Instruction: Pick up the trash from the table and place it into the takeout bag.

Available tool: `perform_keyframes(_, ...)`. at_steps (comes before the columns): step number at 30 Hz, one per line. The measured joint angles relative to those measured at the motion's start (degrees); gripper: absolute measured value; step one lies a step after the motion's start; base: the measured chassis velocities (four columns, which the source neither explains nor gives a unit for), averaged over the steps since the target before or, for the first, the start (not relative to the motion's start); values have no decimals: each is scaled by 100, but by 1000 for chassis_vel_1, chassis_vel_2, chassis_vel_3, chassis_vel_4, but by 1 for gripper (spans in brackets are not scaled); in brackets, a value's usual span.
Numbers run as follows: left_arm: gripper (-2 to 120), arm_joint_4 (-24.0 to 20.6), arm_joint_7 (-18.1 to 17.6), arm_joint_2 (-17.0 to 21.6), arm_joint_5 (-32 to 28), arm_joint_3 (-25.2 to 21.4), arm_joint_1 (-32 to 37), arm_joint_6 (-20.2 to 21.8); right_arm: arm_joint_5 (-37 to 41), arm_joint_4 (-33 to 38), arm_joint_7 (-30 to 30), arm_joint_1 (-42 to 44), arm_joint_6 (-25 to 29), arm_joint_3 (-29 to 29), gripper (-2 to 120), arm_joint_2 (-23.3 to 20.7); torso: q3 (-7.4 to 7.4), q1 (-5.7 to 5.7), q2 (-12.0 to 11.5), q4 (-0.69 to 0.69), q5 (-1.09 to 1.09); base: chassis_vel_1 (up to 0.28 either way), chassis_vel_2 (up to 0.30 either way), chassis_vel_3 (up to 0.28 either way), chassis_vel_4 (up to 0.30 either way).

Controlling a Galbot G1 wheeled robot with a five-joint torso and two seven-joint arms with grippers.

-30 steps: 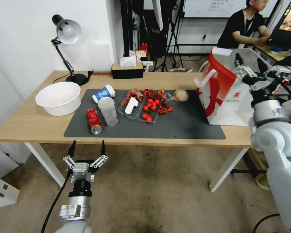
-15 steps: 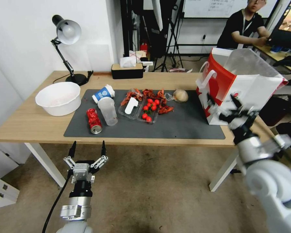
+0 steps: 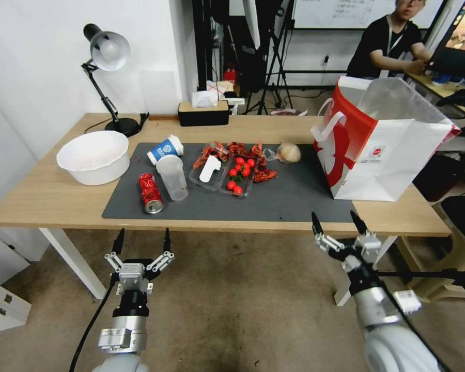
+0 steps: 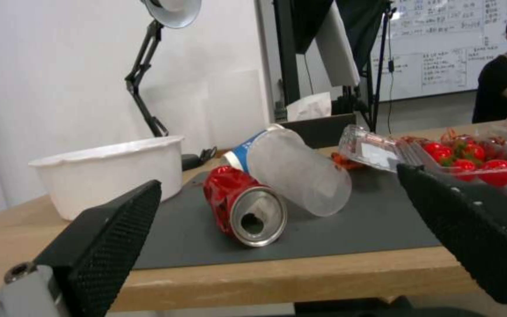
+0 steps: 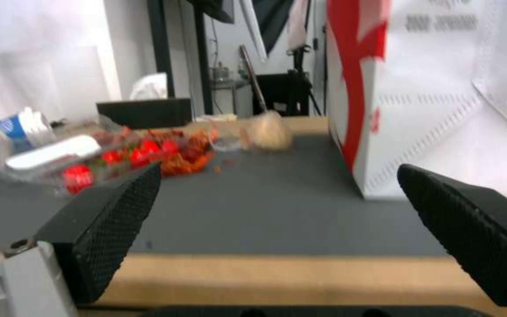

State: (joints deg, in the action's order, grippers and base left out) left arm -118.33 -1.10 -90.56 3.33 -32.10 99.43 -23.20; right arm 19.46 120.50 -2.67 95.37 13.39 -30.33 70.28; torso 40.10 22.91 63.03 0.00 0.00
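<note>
Tabletop (image 3: 46, 199) is carrying a dark grey mat (image 3: 294, 199) across its middle. Sitting directly on the wood: big white bowl (image 3: 93, 156) at the left, just off the mat's edge; desk lamp (image 3: 108, 77) base at the back left corner; black tissue box (image 3: 203, 112) at the back edge; paper bag (image 3: 392, 155) standing upright at the right end, partly overlapping the mat's right edge. Lying on the mat: red can (image 3: 151, 192) on its side, clear cup (image 3: 173, 177) just beside it, blue-and-white cup (image 3: 165, 149) tipped over behind, clear tray (image 3: 225, 175) with tomatoes near centre, red shells (image 3: 245, 151) around it, beige wad (image 3: 288, 152) toward the bag.
</note>
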Motion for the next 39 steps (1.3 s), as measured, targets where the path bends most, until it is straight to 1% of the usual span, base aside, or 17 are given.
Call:
perform_keyframes(1,100,26,5,-8,0,12,1,0,-98,-110,-26,111,170,7,100,90,0,0,0,0,0,0,0,0,0)
perform_keyframes(8,100,46,10,-16,0,20,1,-1,-138,-215,-34,174,281,20,100,154,0,0,0,0,0,0,0,0,0)
perform_keyframes(11,100,87,4,-19,3,26,-2,-16,-179,-421,-22,202,423,41,100,235,0,1,0,0,0,0,0,0,0)
perform_keyframes(18,100,120,-1,-28,8,20,30,-46,-183,-518,-8,114,421,100,100,249,1,1,0,0,0,0,0,0,0)
perform_keyframes(26,100,152,0,-36,8,-6,67,-126,-141,-467,-7,-136,140,140,100,136,1,1,0,0,0,0,0,0,0)
perform_keyframes(30,100,193,14,-54,52,15,38,-133,-83,-398,3,-454,-188,289,100,95,1,1,-1,0,0,0,0,0,0)
perform_keyframes(31,100,193,14,-54,52,15,38,-133,-83,-398,3,-454,-188,289,100,95,1,1,-1,0,0,0,0,0,0)
perform_keyframes(34,100,194,36,-57,96,43,20,-133,-68,-335,-43,-628,-480,403,100,41,1,1,-1,-1,1,0,0,0,0)
perform_keyframes(35,100,194,36,-57,96,43,20,-133,-68,-335,-43,-628,-480,403,100,41,1,1,-1,-1,1,0,0,0,0)
perform_keyframes(37,100,187,39,-63,100,54,13,-129,-24,-291,-101,-883,-736,484,100,-15,1,1,0,0,1,0,0,0,0)
perform_keyframes(39,100,186,39,-64,100,53,13,-129,-18,-281,-114,-949,-788,504,100,-25,1,1,0,1,0,0,0,0,0)
